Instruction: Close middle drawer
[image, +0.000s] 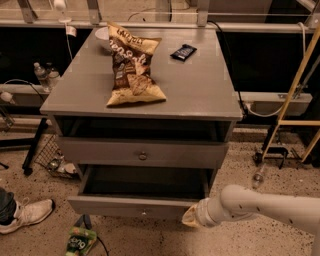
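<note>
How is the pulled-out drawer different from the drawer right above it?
The middle drawer sticks out, showing its dark inside; the upper drawer sits farther back. The middle drawer's front is shallow with a tiny knob; the upper drawer's is taller with a bigger round knob. The claw is by the middle drawer's front corner, not the upper drawer. Both are grey.

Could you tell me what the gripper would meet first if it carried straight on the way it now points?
The gripper, low at right, points left at the right end of the front panel of the open middle drawer, so that panel likely comes first. Whether they touch is unclear.
</note>
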